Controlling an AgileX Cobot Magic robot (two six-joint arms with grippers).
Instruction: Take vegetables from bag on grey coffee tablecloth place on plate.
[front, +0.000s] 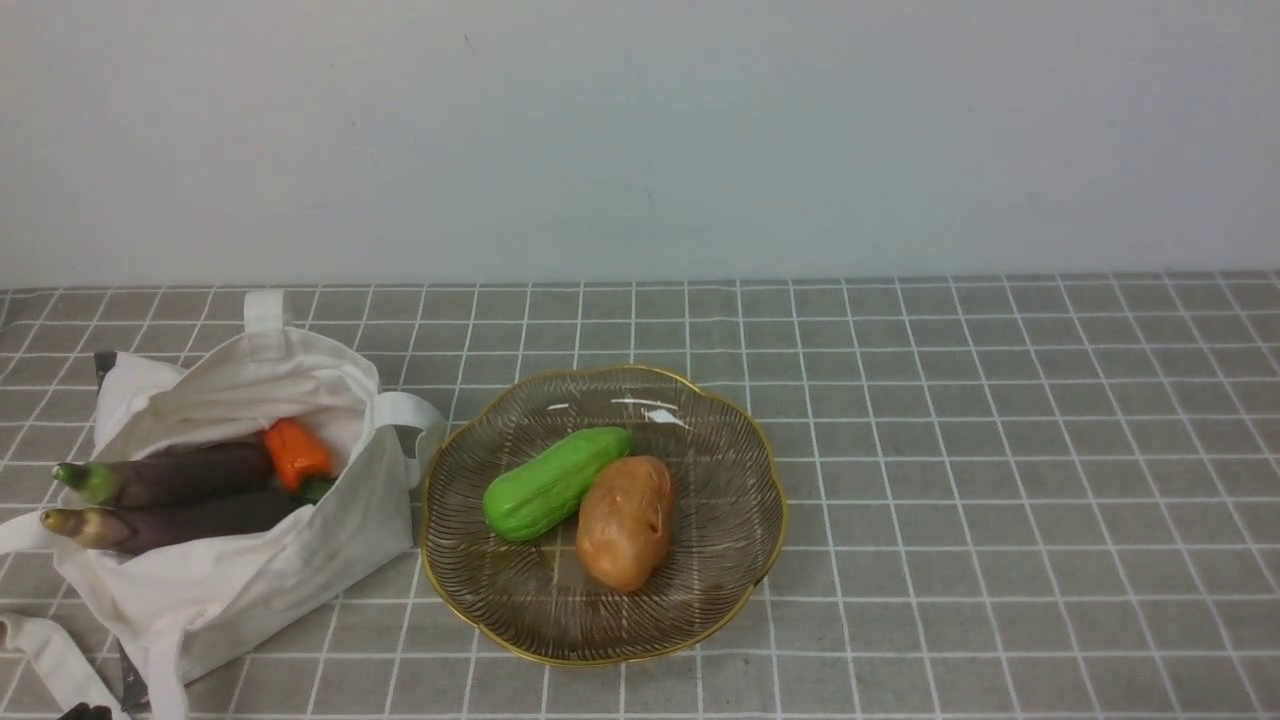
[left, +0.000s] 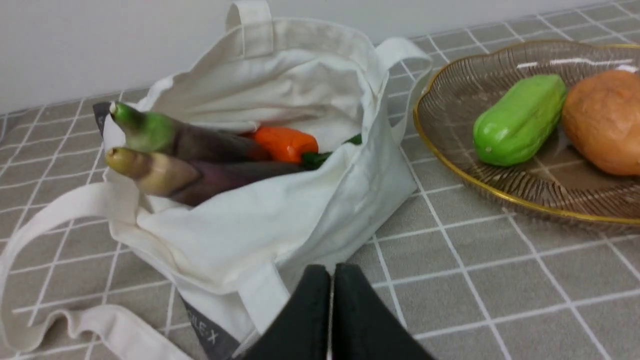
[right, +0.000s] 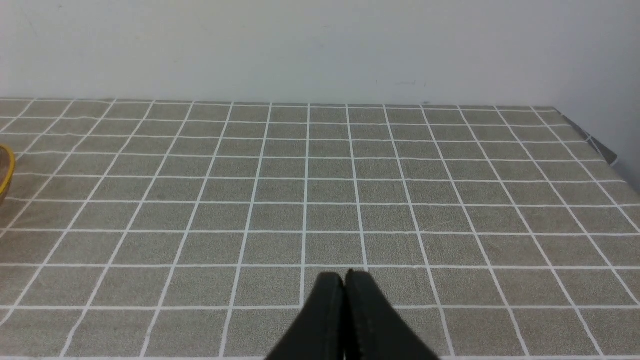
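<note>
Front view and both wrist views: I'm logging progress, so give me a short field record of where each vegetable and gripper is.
on plate: cucumber, potato, touching
in bag: two eggplants, orange pepper
bag position: robot's left of plate, on tablecloth
left gripper: shut, empty, near bag
right gripper: shut, empty, over bare cloth
progress: two of five moved

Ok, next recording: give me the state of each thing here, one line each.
bag: open, slumped on the cloth.
two eggplants: in the bag, stem ends poking out.
orange pepper: in the bag.
cucumber: on the plate.
potato: on the plate, touching the cucumber.
plate: upright beside the bag.
left gripper: shut, empty.
right gripper: shut, empty.
</note>
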